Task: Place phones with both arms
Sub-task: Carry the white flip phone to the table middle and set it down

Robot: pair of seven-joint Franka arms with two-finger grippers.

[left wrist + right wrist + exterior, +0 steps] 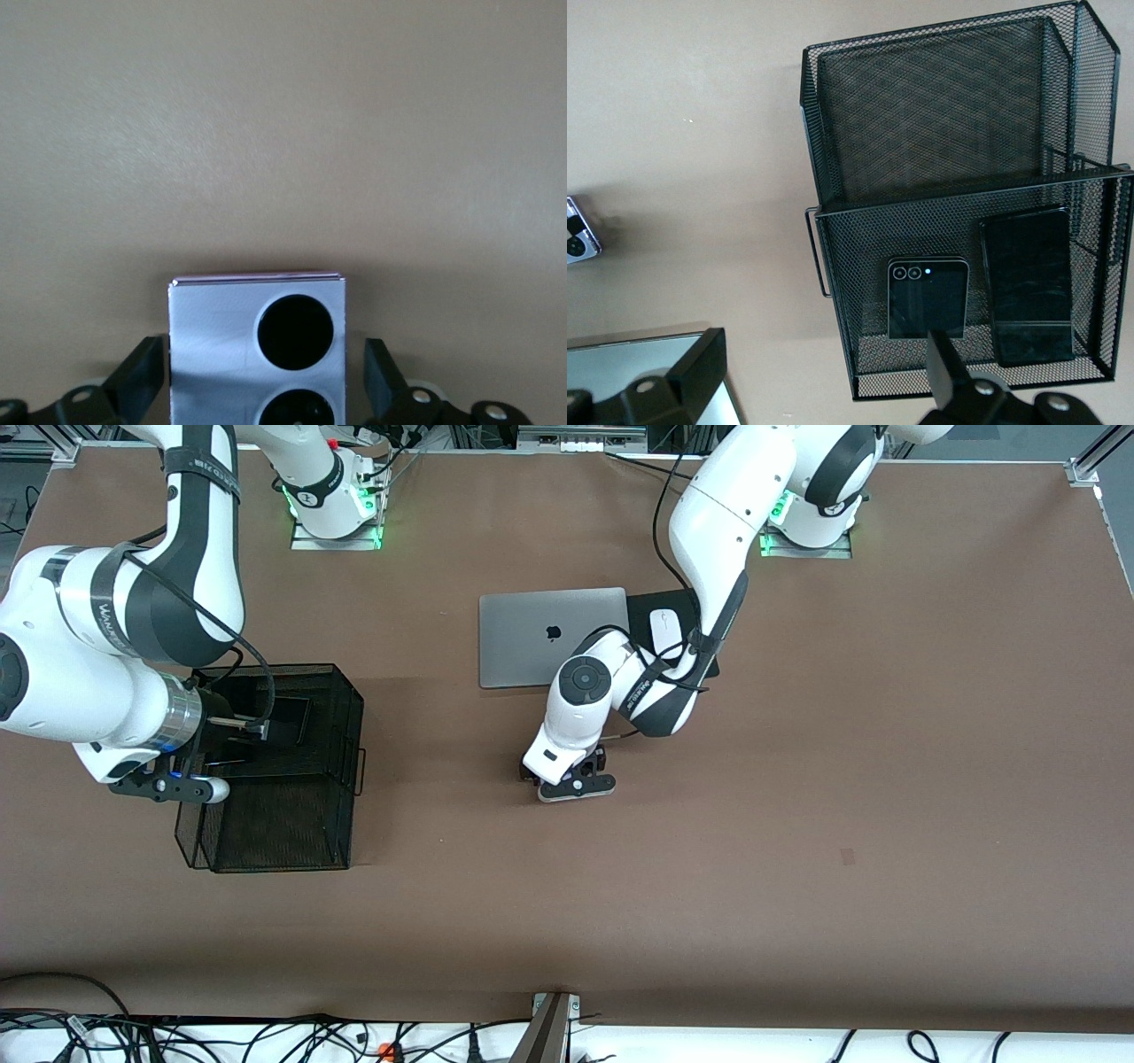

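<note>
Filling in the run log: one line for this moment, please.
left pincer: open, around lilac-white flip phone on table | right pincer: open, over mesh basket | basket holds black flip phone, black slab phone

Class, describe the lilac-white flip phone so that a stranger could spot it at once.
Start at the grey laptop; nearer the front camera, the left gripper stands open, low over the table. The lilac-white flip phone between its fingers shows two black circles; the other phones are black, in the mesh basket.

Brown table [797,824] — black mesh basket [292,841], closed grey laptop [540,638], black pad [651,602], lilac-white flip phone [255,350] directly on it.
</note>
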